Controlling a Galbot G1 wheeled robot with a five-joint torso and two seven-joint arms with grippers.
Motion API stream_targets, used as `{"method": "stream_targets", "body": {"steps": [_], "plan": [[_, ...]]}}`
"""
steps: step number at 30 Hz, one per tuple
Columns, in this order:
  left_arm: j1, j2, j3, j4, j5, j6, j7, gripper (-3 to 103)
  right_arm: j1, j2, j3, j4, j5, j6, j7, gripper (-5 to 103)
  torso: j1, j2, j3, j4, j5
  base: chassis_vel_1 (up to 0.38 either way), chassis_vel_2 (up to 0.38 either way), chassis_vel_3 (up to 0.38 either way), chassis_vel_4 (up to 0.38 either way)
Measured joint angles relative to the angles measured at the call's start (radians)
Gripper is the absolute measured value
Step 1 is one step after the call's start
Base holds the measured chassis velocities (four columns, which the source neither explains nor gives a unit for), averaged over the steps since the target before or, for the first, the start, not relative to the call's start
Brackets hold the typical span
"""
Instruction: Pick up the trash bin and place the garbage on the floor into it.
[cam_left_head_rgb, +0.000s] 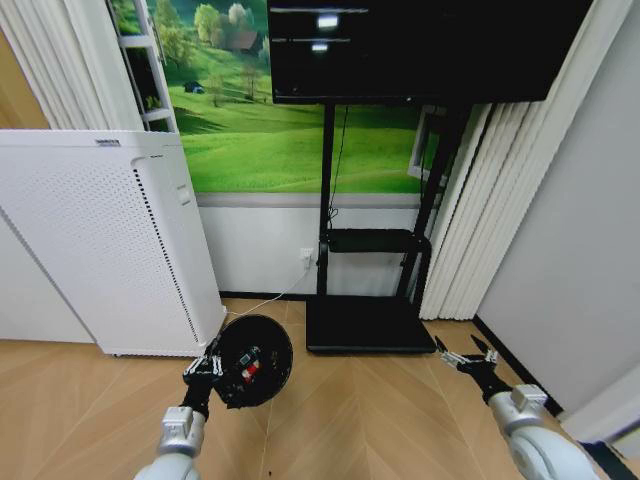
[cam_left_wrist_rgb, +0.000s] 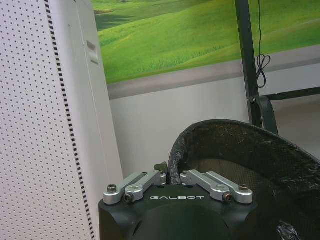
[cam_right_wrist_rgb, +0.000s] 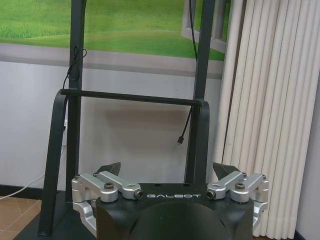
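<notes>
**Bin lifted at the left arm, right arm waiting open**

Wooden herringbone flooring (cam_left_head_rgb: 380, 420) is stretching out beneath the robot, running up to a white wall with a green meadow mural (cam_left_head_rgb: 270, 140) above it.

Nearest the camera, at about seven o'clock in the head view, the left gripper (cam_left_head_rgb: 207, 366) is clenching on the rim of the trash bin (cam_left_head_rgb: 252, 360); the left wrist view is showing its fingers (cam_left_wrist_rgb: 161, 168) pinching the bin's dark mesh edge. The bin is tipping its mouth toward the camera, just in front of the foot of the white perforated appliance (cam_left_head_rgb: 110, 240). Small pieces of garbage (cam_left_head_rgb: 250, 365), with red and white showing, are lying inside it; what each piece is cannot be told.

At about five o'clock, the right gripper (cam_left_head_rgb: 467, 355) is hanging above the floor with its fingers spread and gripping nothing, well apart from the bin.

Farther off, at twelve o'clock, a black stand (cam_left_head_rgb: 370, 300) is resting against the wall, carrying a dark screen (cam_left_head_rgb: 420, 45). White pleated curtains (cam_left_head_rgb: 470, 220) are hanging at two o'clock.
</notes>
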Motion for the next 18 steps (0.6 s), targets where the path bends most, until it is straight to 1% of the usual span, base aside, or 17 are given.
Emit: {"method": "stream_targets", "body": {"steps": [11, 15, 18], "plan": [[-0.001, -0.003, 0.004, 0.008, 0.003, -0.002, 0.000, 7, 0.000, 0.000, 0.000, -0.001, 0.000, 0.001, 0.000, 100, 0.000, 0.000, 0.000, 0.0000, 0.0000, 0.000, 0.000, 0.000, 0.000], [-0.003, -0.003, 0.007, 0.013, 0.004, -0.003, 0.000, 7, 0.000, 0.000, 0.000, -0.001, -0.001, 0.001, 0.001, 100, 0.000, 0.000, 0.000, 0.0002, 0.0000, 0.058, -0.073, -0.065, 0.093], [-0.006, -0.003, 0.008, 0.020, 0.005, -0.003, 0.000, 7, 0.000, 0.000, 0.000, -0.001, -0.001, 0.001, 0.001, 100, 0.000, 0.000, 0.000, -0.0001, 0.0000, 0.124, -0.128, -0.148, 0.138]]}}
